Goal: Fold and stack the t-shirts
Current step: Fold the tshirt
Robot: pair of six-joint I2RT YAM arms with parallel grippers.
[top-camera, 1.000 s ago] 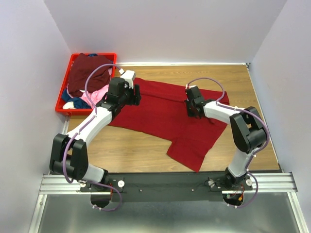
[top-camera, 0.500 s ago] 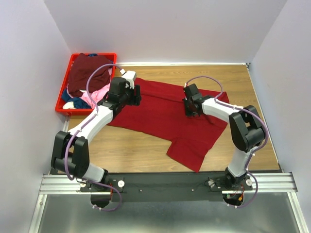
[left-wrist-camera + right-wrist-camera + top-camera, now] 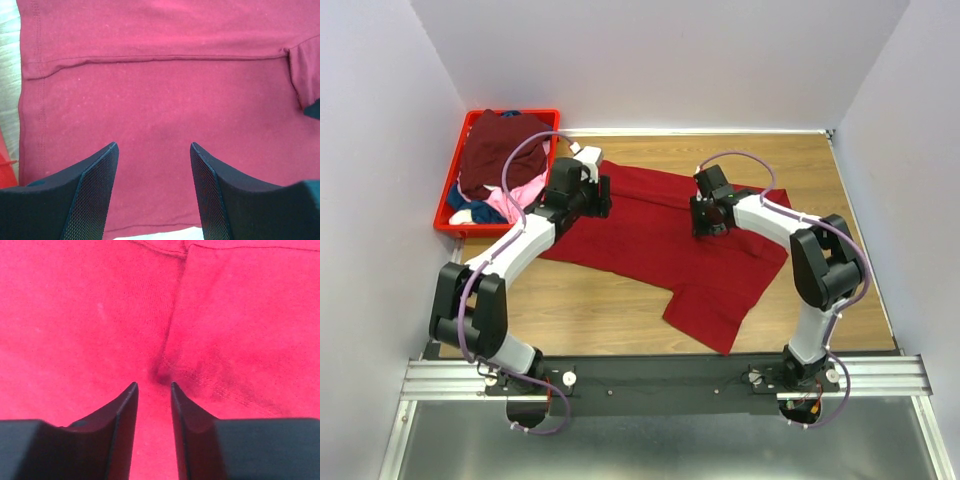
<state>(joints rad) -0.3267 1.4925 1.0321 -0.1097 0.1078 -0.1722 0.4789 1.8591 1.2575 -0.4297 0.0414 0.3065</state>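
The red shirt (image 3: 650, 235) lies spread on the table (image 3: 590, 310), its long axis running from beside the crate (image 3: 450, 229) at far left towards the near right. The left gripper (image 3: 592, 196) hangs over the shirt's left end, fingers wide apart and empty, cloth directly beneath. The right gripper (image 3: 704, 217) sits mid-shirt by a seam, fingers opening at a pucker of cloth, seemingly letting go of it.

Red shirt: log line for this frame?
red shirt spread on table | left gripper open above it | right gripper letting go of a pucker | not yet folded
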